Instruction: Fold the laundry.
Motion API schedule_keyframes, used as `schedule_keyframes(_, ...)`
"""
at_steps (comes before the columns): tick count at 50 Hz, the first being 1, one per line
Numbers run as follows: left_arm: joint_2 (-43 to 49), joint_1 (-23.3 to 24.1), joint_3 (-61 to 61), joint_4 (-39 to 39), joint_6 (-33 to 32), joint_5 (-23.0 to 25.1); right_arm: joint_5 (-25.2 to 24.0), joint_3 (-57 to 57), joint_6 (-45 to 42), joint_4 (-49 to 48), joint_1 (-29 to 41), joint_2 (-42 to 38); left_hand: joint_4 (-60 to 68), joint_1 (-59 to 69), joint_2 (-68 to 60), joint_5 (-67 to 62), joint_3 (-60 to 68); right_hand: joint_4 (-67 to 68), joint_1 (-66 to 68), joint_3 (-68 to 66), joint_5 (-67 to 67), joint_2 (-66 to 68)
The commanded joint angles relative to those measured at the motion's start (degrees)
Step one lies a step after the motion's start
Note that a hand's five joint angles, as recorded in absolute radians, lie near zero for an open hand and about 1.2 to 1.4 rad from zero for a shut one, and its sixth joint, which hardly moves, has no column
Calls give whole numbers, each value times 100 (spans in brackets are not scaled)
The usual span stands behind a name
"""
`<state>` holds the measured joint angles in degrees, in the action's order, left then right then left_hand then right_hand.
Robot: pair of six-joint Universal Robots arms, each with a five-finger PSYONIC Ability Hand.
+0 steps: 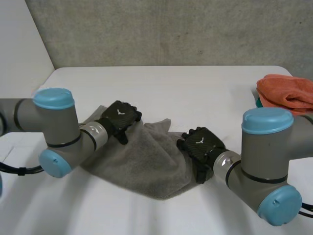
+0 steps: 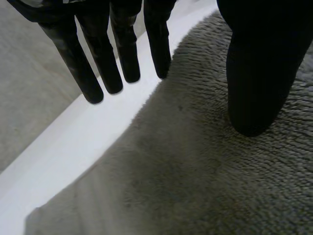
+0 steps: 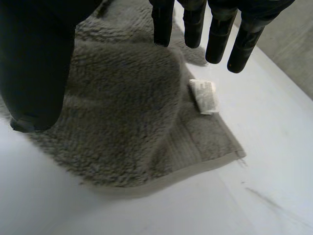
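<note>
Both left hand (image 1: 120,117) and right hand (image 1: 201,142) spread empty at the towel (image 1: 142,166); right wrist view shows label (image 3: 204,96).

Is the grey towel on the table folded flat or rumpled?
Rumpled. The grey fluffy towel lies in an uneven shape, with one layer lapped loosely over its hemmed corner by the white label.

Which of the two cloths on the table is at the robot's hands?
The grey towel in the middle: the left hand is at its far edge, the right hand at its right side. The orange cloth lies apart, further right.
</note>
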<state>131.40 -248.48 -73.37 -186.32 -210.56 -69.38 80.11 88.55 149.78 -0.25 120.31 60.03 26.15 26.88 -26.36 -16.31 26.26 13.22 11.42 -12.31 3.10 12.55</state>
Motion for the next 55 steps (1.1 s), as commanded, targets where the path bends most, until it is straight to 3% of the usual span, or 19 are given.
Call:
schedule_keyframes(1,333,212,130,-19,6,-23,-13,5,-28,-124,89,-281,2509,2436,-2488,-2493,2498,994,1174,-1084,1005,1060)
schedule_keyframes(3,369,221,165,-19,15,-32,-4,-48,-28,-299,115,-351,3547,3475,-3526,-3532,3536,2987,3167,-3078,2999,3054)
schedule_keyframes(4,377,229,183,-19,15,-58,-4,-66,-28,-387,115,-369,5153,5080,-5131,-5137,5142,3850,4030,-3940,3861,3916)
schedule_keyframes(7,378,238,270,-89,6,-84,22,-162,-80,-703,124,-404,5385,5312,-5364,-5369,5374,6668,6848,-6758,6679,6734)
schedule_keyframes(10,343,273,472,-343,-12,-216,119,-486,-98,-932,124,-500,5385,5312,-5364,-5369,5374,6678,6858,-6769,6690,6745)
schedule_keyframes(16,-26,440,1166,-1318,6,-1094,452,-1646,-107,-976,124,-606,5385,5312,-5364,-5369,5374,6678,6858,-6769,6690,6745)
schedule_keyframes(21,-588,502,1422,-2136,76,-1604,962,-2569,-116,-1396,89,-300,5385,5312,-5364,-5369,5374,6678,6858,-6769,6690,6745)
schedule_keyframes(24,-966,625,1308,-2576,85,-1719,990,-2597,-125,-1749,54,8,5385,5312,-5364,-5369,5374,6678,6858,-6769,6690,6745)
schedule_keyframes(32,-2074,704,-377,-2708,94,-1754,507,-1457,-414,-1830,-8,790,5385,5312,-5364,-5369,5374,6678,6858,-6769,6690,6745)
schedule_keyframes(37,-2426,985,-1845,-2603,94,-1719,-117,88,-1378,-1111,-60,1318,5385,5312,-5364,-5369,5374,6678,6858,-6769,6690,6745)
schedule_keyframes(40,-2444,1240,-2558,-2594,94,-1693,-232,801,-2117,-645,-113,1345,5385,5312,-5364,-5369,5374,6678,6858,-6769,6690,6745)
schedule_keyframes(42,-2382,1407,-2954,-2559,103,-1693,-206,1049,-2443,-468,-174,1345,4197,4124,-4176,-4181,4186,6678,6858,-6769,6690,6745)
schedule_keyframes(43,-2374,1451,-3033,-2541,103,-1702,-180,1129,-2567,-380,-210,1336,3910,3837,-3889,-3894,3899,5918,6098,-6009,5930,5985)
schedule_keyframes(44,-2356,1512,-3112,-2498,111,-1702,-162,1243,-2733,-283,-288,1336,3291,3218,-3270,-3275,3280,3463,3643,-3553,3474,3529)
schedule_keyframes(47,-2111,1627,-3149,-2165,50,-1719,-13,1174,-2665,-326,-342,1354,-267,-339,288,282,-278,521,701,-611,533,587)
schedule_keyframes(51,-2101,1548,-3008,-1900,102,-1745,259,656,-2296,-519,-324,1354,-399,-472,420,415,-410,-128,52,38,-116,-62)
schedule_keyframes(55,-2452,890,-2744,-1513,94,-1737,286,-12,-1655,-511,-289,1380,-433,-505,454,448,-444,-11,169,-80,1,56)
